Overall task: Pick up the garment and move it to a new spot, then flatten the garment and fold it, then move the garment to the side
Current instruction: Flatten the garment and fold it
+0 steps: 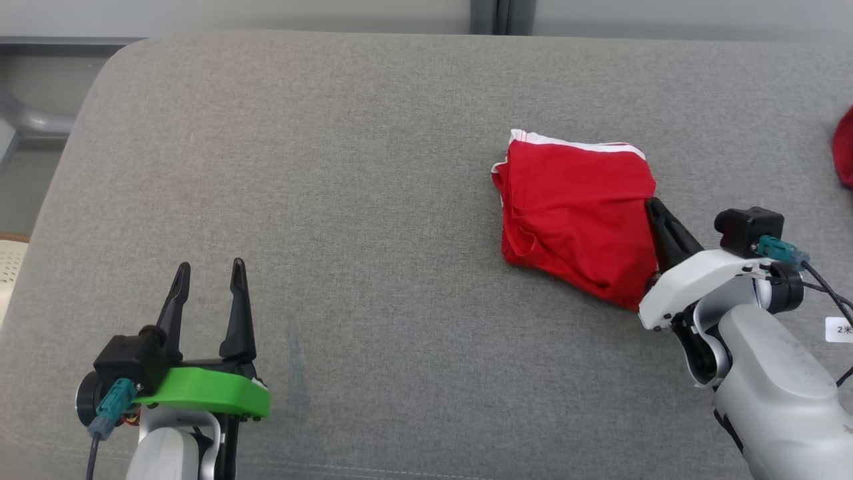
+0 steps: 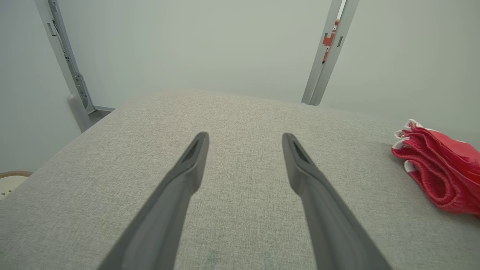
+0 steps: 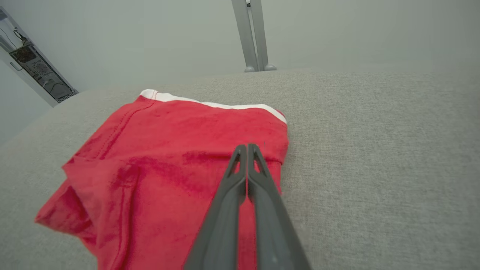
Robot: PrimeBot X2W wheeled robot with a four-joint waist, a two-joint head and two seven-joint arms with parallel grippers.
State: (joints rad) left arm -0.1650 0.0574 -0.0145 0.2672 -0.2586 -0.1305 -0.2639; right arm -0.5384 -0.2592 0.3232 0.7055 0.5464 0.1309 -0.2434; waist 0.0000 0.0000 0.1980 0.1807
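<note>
A red garment (image 1: pixel 573 207) with a white band along its top edge lies folded in a thick bundle on a wide gray cushion (image 1: pixel 333 167), in the right half of the head view and a little above the middle. The right gripper (image 1: pixel 652 202) comes in from the lower right of that view, and its two dark fingers are pressed together, with the tips touching the right edge of the garment. In the right wrist view the same gripper (image 3: pixel 247 147) is closed, fingers side by side with no gap, and it lies over the right part of the garment (image 3: pixel 168 168), near a small crease. I cannot tell if some cloth is caught between the tips. The left gripper (image 1: pixel 210 267) is at the lower left of the head view, well apart from the garment, with its fingers spread and nothing between them. The left wrist view shows this gripper (image 2: pixel 245 137) open above bare gray fabric, and the garment (image 2: pixel 446 168) is at the right edge of that frame. Another red piece (image 1: pixel 845 153) is cut off by the right border of the head view.
</note>
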